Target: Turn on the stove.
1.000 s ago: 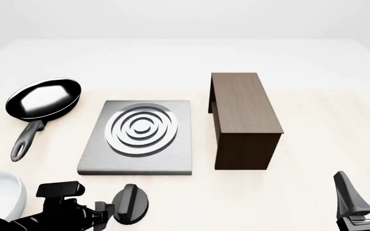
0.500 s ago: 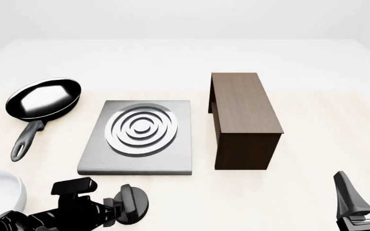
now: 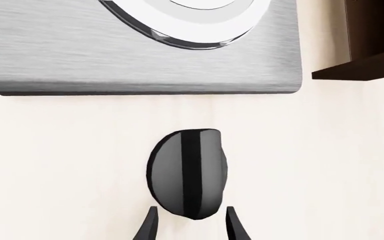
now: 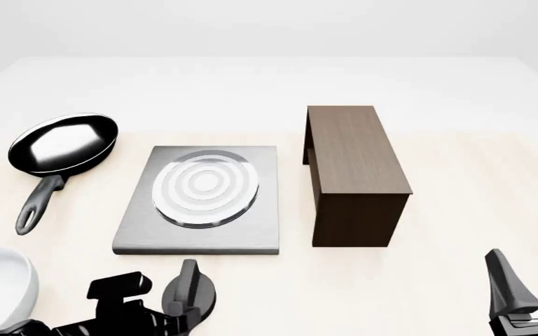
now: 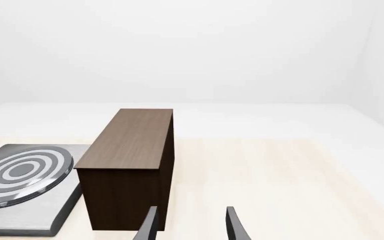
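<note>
Your left gripper [image 3: 188,225] straddles the small black teardrop knob [image 3: 187,172] w/ jaws apart, contact unclear; right gripper [image 5: 188,222] released, apart from the grey brushed-metal stove slab [image 4: 148,217].

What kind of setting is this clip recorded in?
Most likely a simulated kitchen-style tabletop rather than a real room: a pale wooden table against blank white surroundings, carrying a flat metal stove with its separate black knob, a black frying pan and a dark wooden block.
</note>
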{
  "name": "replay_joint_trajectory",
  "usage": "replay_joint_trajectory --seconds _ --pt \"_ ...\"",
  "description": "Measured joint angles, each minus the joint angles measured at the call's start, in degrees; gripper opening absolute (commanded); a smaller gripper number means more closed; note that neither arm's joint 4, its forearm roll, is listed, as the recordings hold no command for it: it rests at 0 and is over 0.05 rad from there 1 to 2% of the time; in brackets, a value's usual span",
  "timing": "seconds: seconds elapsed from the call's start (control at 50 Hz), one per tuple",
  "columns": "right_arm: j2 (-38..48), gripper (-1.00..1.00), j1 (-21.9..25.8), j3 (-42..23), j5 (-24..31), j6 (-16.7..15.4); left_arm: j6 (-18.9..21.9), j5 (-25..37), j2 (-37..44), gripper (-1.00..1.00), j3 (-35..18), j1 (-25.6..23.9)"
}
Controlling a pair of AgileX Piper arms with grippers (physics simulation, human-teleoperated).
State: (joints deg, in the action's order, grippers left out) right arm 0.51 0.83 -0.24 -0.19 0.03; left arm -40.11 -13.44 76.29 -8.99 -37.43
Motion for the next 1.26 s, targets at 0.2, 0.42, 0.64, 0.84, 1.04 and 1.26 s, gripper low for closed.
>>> replay_joint_trajectory --seconds 0.2,0.42,0.64,0.84,1.04,1.26 --pt "0.0 1.0 0.0 0.0 0.0 0.0 1.1 5.9 -5.5 1.0 -0.7 1.8" --pt "0.0 1.0 0.0 0.0 0.0 0.0 14.0 25.5 -21.3 1.0 -12.4 12.0" --pt "0.0 1.0 0.0 0.0 0.0 0.0 22.9 36.7 -29.3 1.0 -23.3 20.2" --pt "0.0 1.0 0.0 0.0 0.0 0.0 29.8 38.5 -31.5 1.0 -30.2 30.1" --pt "0.0 1.0 0.0 0.0 0.0 0.0 34.4 37.0 -31.8 1.0 -34.8 39.9" --pt "0.0 1.0 0.0 0.0 0.0 0.0 37.7 37.4 -32.1 1.0 -39.5 47.2"
